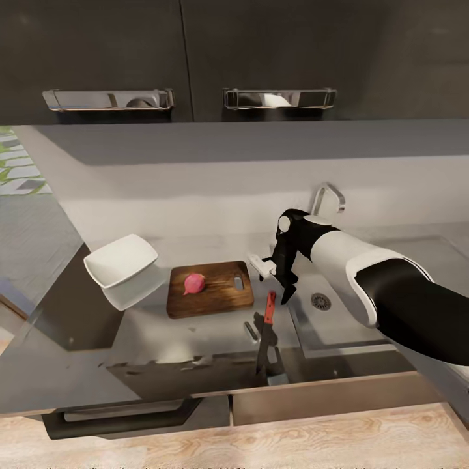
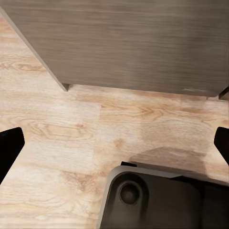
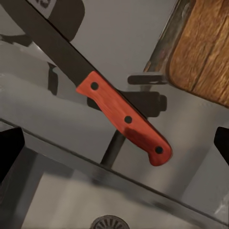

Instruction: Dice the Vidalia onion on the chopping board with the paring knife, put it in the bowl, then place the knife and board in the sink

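Observation:
The pinkish-red Vidalia onion (image 1: 194,283) rests on the dark brown chopping board (image 1: 218,296) (image 3: 205,47). To the board's left on the glossy countertop (image 1: 163,326) stands the white bowl (image 1: 122,260). The paring knife (image 1: 268,310) (image 3: 125,119) lies on the countertop between board and sink (image 1: 339,326) (image 3: 57,200), red handle toward the back, dark blade toward the front edge. My right gripper (image 1: 281,286) (image 3: 114,143) hangs open just above the knife handle, not touching it. My left gripper (image 2: 114,148) is open and empty over the wooden floor.
The chrome faucet (image 1: 329,195) rises behind the sink, whose round drain (image 1: 320,301) shows beside my right forearm. Dark upper cabinets with bar handles (image 1: 280,98) hang overhead. The robot's dark base (image 2: 162,200) and a cabinet front (image 2: 129,43) stand under my left gripper.

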{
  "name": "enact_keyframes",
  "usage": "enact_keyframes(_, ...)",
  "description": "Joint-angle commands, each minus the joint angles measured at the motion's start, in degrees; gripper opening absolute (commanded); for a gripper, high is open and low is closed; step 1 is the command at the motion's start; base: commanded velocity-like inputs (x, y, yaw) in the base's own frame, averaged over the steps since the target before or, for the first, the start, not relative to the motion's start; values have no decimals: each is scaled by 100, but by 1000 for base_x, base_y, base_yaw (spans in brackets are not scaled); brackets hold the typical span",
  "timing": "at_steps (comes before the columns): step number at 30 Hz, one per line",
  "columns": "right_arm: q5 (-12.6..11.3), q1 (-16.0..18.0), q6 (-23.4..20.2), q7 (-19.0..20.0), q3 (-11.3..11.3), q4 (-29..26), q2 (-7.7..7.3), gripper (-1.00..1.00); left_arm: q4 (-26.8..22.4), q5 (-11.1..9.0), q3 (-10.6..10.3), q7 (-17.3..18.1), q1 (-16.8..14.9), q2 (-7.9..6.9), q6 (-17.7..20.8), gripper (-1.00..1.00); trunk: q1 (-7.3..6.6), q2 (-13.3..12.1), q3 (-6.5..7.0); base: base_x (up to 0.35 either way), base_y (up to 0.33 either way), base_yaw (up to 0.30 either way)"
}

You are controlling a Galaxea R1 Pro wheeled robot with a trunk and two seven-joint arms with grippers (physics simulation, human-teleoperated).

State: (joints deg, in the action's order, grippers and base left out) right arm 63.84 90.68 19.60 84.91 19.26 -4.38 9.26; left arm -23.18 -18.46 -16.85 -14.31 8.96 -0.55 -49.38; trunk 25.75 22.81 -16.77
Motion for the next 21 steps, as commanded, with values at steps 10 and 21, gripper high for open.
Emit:
enact_keyframes(10, 32, -57, 35, -94, -10, -1, -16, 100, -3, -35, -47, -36, 0, -7, -10, 100, 3, 11, -100, 0, 0, 0)
enact_keyframes(21, 32, -59, 35, -106, -10, -1, -21, 100, -3, -35, -47, -36, 0, -7, -10, 100, 3, 11, -201, 0, 0, 0)
